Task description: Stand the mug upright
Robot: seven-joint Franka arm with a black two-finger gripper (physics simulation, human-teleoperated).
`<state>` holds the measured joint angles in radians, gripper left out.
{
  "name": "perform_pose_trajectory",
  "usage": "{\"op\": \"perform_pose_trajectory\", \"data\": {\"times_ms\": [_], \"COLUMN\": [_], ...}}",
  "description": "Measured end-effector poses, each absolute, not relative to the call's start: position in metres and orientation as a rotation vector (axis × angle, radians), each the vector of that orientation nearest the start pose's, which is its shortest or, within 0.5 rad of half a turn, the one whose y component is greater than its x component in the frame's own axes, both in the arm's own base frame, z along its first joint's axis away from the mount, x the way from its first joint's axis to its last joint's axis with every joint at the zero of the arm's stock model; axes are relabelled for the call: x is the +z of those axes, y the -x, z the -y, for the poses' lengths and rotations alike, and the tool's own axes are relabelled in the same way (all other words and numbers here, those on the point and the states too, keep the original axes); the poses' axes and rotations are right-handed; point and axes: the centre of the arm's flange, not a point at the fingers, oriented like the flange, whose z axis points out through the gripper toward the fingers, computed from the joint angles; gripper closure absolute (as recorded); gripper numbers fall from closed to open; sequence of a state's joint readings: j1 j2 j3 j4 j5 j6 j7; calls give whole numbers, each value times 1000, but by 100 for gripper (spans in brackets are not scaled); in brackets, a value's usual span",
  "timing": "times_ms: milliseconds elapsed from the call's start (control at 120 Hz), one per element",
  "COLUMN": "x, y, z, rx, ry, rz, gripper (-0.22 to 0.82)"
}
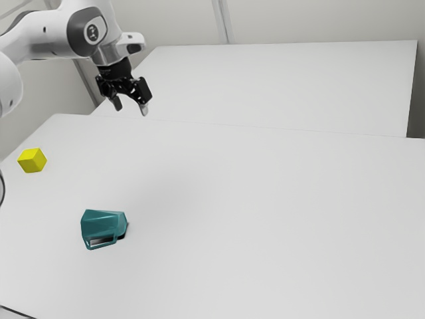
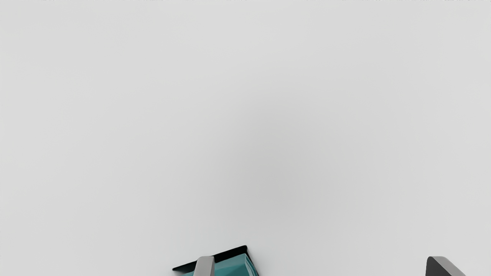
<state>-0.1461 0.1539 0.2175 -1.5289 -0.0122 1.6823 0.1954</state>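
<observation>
The teal mug [image 1: 99,224] lies on its side on the white table [image 1: 252,219], its handle toward the exterior view's bottom edge and its narrower end toward the exterior view's right. High over the table, well above the mug, hangs the gripper [image 1: 129,108], open and holding nothing. In the wrist view the gripper [image 2: 320,266] has its two fingers wide apart. Part of the mug [image 2: 234,266] appears beyond one fingertip, which covers some of it; the rest is cut off by the lower edge.
A yellow cube [image 1: 32,160] rests on the table near the exterior view's left edge, apart from the mug. Behind the table stands a white raised surface [image 1: 279,86] along the exterior view's top.
</observation>
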Motion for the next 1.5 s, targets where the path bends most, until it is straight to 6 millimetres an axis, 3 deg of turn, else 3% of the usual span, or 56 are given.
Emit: {"op": "perform_pose_trajectory", "data": {"times_ms": [158, 292, 417, 517, 583, 708, 900, 992, 1067, 1242, 1500], "x": [567, 543, 513, 497, 481, 466, 417, 396, 389, 379, 369], "y": [-597, -560, -517, -496, -479, -470, -455, -436, -418, -379, -357], "z": [-38, -50, -63, -80, -80, -90, -74, -66, -67, -112, -166], "rx": [-16, -66, -210, -360, -464, -711, -949, -1031, -1120, -1311, -1408], "ry": [3124, 3158, 3194, 3275, 3349, 3479, 3639, 3660, 3646, 3519, 3355], "rz": [-190, -150, -78, 31, 62, 111, 79, 40, -22, -44, -90], "gripper": [0, 0, 0, 1, 1, 0, 0, 0, 0, 0, 0]}}
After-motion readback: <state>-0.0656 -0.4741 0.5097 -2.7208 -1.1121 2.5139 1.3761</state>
